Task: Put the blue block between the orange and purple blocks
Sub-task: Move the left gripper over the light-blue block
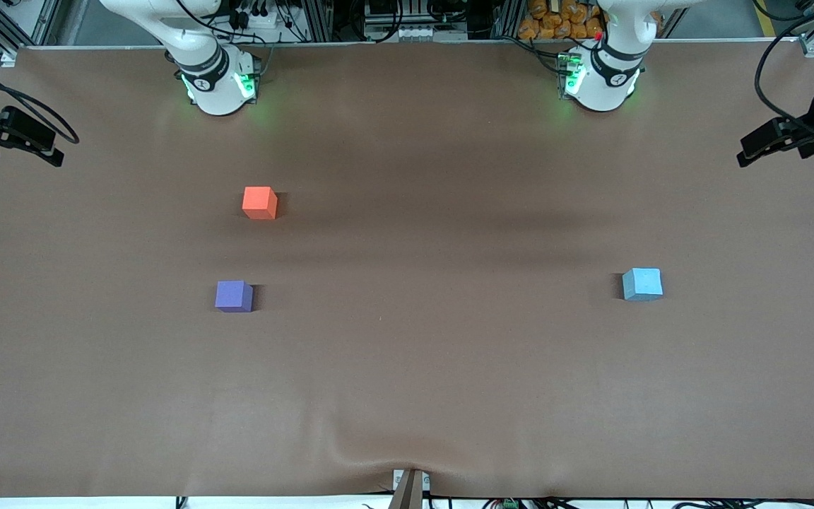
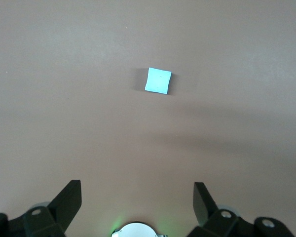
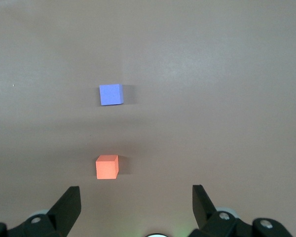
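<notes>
A brown table covering lies across the whole work surface, smooth and matte, with a raised wrinkle at the edge nearest the front camera. The stretch of covering between the cubes is bare.

Of the three cubes, the purple block and the blue block lie nearest the front camera, at about the same depth and well apart: the purple one toward the right arm's end of the table, the blue one toward the left arm's end. The blue block is a small pale cube with a soft, foam-like matte face, standing alone on the covering. The orange block sits farther from the front camera than the purple block, near it but apart from it, with open covering between them. All three are the same size, square-edged and dull in finish.

The left gripper hangs above the table with the blue block ahead of it, its black fingers spread wide and holding nothing. The right gripper hangs high above the table, well away from the orange block, its fingers also wide apart and empty.
</notes>
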Robot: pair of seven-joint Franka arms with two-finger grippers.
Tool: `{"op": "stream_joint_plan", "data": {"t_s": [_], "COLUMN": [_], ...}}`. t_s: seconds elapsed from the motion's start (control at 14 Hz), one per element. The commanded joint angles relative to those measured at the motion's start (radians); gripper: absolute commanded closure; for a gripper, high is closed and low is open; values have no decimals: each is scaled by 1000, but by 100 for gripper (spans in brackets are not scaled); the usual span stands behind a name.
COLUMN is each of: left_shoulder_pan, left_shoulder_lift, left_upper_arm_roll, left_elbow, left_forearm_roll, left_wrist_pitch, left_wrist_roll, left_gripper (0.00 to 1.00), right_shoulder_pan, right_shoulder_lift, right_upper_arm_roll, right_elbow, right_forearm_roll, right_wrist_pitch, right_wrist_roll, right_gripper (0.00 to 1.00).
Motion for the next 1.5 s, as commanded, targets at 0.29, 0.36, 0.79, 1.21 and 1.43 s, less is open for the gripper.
{"op": "stream_joint_plan", "data": {"t_s": [0.29, 0.36, 0.79, 1.21, 1.43], "left_shoulder_pan": [6, 6, 7, 7, 7], "left_shoulder_lift": [-26, -26, -26, -26, -23], "left_upper_arm_roll": [-5, -5, -5, -5, -5], "left_elbow": [-121, -126, -224, -330, -390], "left_forearm_roll": [-14, -14, -14, -14, -17], "left_wrist_pitch": [95, 100, 208, 313, 376], "left_wrist_roll": [3, 3, 5, 5, 8], "left_gripper": [0, 0, 0, 0, 0], "right_shoulder_pan": [-16, -16, -13, -14, -14], "right_shoulder_lift": [-1, -1, -1, 1, 1], "right_upper_arm_roll": [1, 1, 1, 1, 1], "right_elbow": [7, 7, 8, 8, 8], "right_forearm_roll": [5, 6, 6, 6, 6], "right_wrist_pitch": [-13, -13, -17, -17, -17], "right_wrist_roll": [-4, -4, -7, -7, -7], "right_gripper": [0, 0, 0, 0, 0]}}
